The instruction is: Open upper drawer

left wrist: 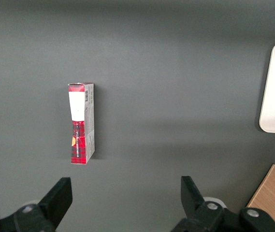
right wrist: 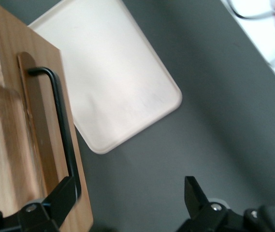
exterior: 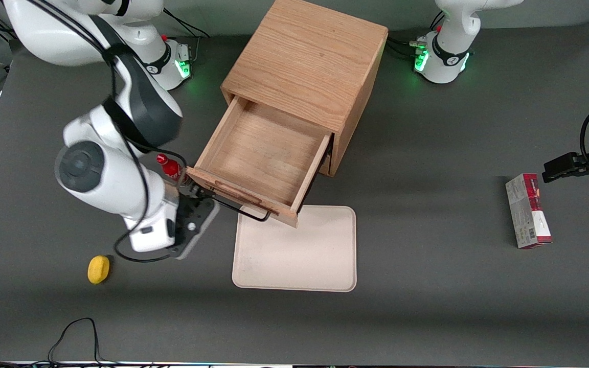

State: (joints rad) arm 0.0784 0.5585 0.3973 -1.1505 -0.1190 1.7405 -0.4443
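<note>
The upper drawer (exterior: 266, 158) stood pulled well out of the oak cabinet (exterior: 307, 66), its bare wooden inside showing, its front hanging over the edge of a cream tray (exterior: 297, 250). The gripper (exterior: 200, 197) sat at the working-arm end of the drawer front, about eight o'clock from the drawer's middle in the front view. Its fingers (right wrist: 62, 200) were spread apart, released, one lying against the end of the black bar handle (right wrist: 62, 128), the other out over bare table.

A small red bottle (exterior: 168, 166) stood just beside the drawer's corner, at about eleven o'clock from the gripper. A yellow object (exterior: 98, 269) lay near the working arm, at eight o'clock from the gripper. A red and white box (exterior: 528, 210) lay toward the parked arm's end.

Everything rested on a dark grey table (exterior: 427, 306).
</note>
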